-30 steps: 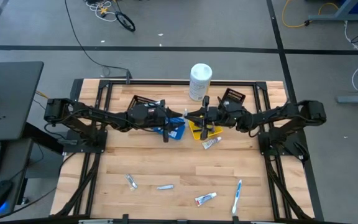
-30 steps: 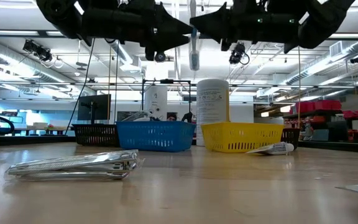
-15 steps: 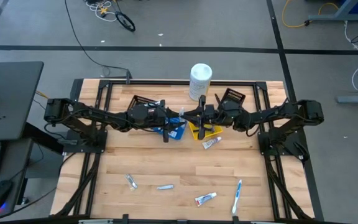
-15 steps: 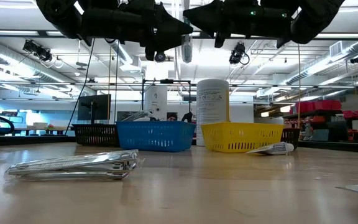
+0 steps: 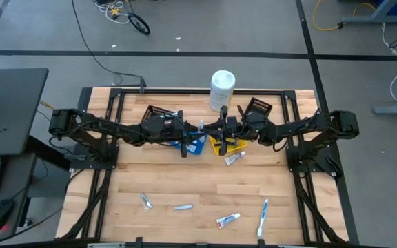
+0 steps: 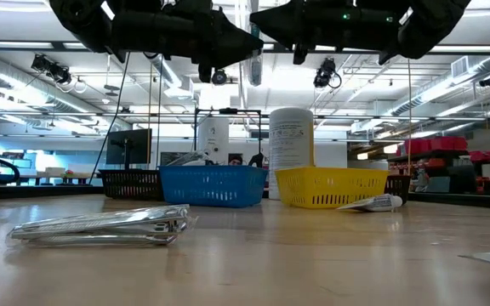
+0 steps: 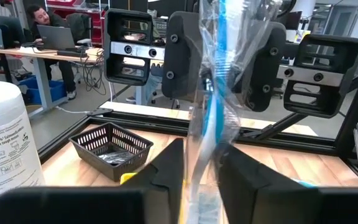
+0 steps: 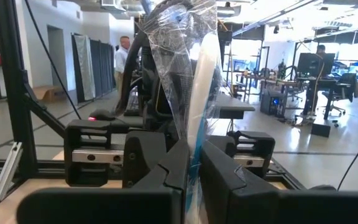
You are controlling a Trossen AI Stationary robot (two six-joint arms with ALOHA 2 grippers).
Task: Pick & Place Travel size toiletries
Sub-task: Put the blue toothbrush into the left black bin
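Observation:
A toothbrush in clear wrap (image 5: 200,126) stands upright in the air between my two grippers, above the blue bin (image 5: 195,146) and the yellow bin (image 5: 219,146). The low view shows the toothbrush (image 6: 254,68) high over the bins. My left gripper (image 7: 201,180) and my right gripper (image 8: 194,174) face each other level, the right shut on it, the left still closing around it. More toiletries lie on the table: a tube (image 5: 234,158) beside the yellow bin, and near the front edge a foil packet (image 5: 145,200), a small tube (image 5: 182,207), a red-ended tube (image 5: 227,220) and another toothbrush (image 5: 262,218). My left gripper comes level from the table's left, its fingers across the upright toothbrush. The crinkled wrap around the blue handle (image 7: 209,158) fills the gap between its two fingers. The toothbrush is clear of the table and bins. My right gripper comes level from the table's right and pinches the wrapped toothbrush between its two fingers, across its length, at the pale shaft (image 8: 196,146). The rest of the brush and wrap rise upright above the fingers, lifted clear.
A large white canister (image 5: 222,89) stands at the far edge behind the bins. Two black baskets (image 5: 158,112) (image 5: 259,107) sit at far left and far right of the bins. The arms' frames run along both table sides. Bare wood lies between the bins and the front items.
My right gripper has carried the hanging toothbrush a little up and toward the table's left, bringing it to my left gripper, then stopped. My left arm has kept still.

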